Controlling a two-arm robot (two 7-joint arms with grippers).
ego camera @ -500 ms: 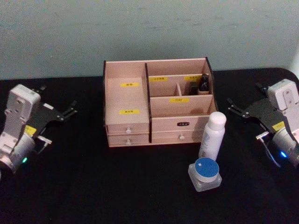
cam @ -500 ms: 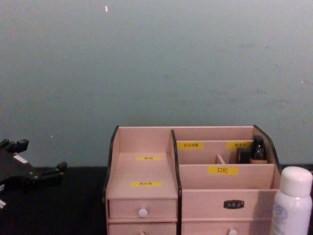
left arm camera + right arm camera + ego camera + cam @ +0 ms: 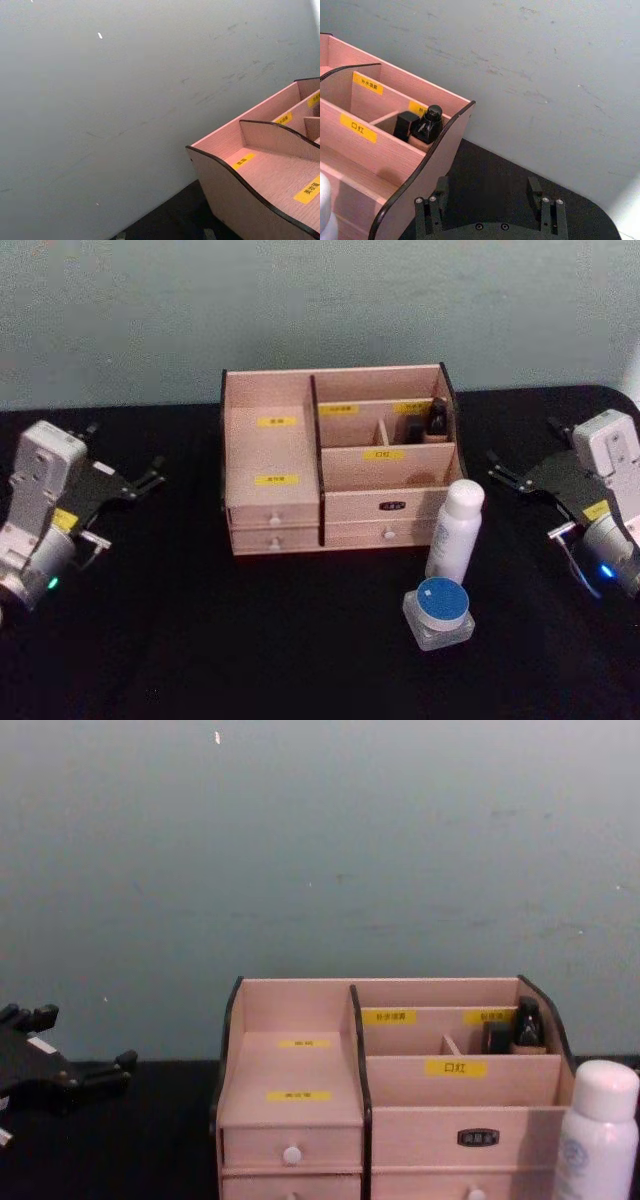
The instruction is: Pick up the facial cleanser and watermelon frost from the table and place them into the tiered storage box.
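The white bottle (image 3: 455,528) is stood upright, cap up, on the surface (image 3: 250,640) just before the tiered storage box (image 3: 335,455), with the blue-lidded jar (image 3: 438,612) beside it. The left gripper (image 3: 152,472) and right gripper (image 3: 498,468) are held aside, fingers spread wide.

Pink-beige wood on black, under a grey-green wall

The tiered storage box (image 3: 270,450) is pale pink-beige with dark edges, yellow labels (image 3: 276,421) printed in dark characters, white knobs (image 3: 273,519) and one dark oval plate; a small black bottle (image 3: 437,417) stands in a rear compartment. The tall bottle (image 3: 456,530) is white with faint grey-blue print. The jar (image 3: 440,613) is frosted clear, its lid blue with a small white square. The table (image 3: 200,640) is black, the wall (image 3: 300,300) a mottled grey-green. The left gripper (image 3: 155,472) and right gripper (image 3: 497,468) are black – their housings white-grey, each with a yellow sticker.
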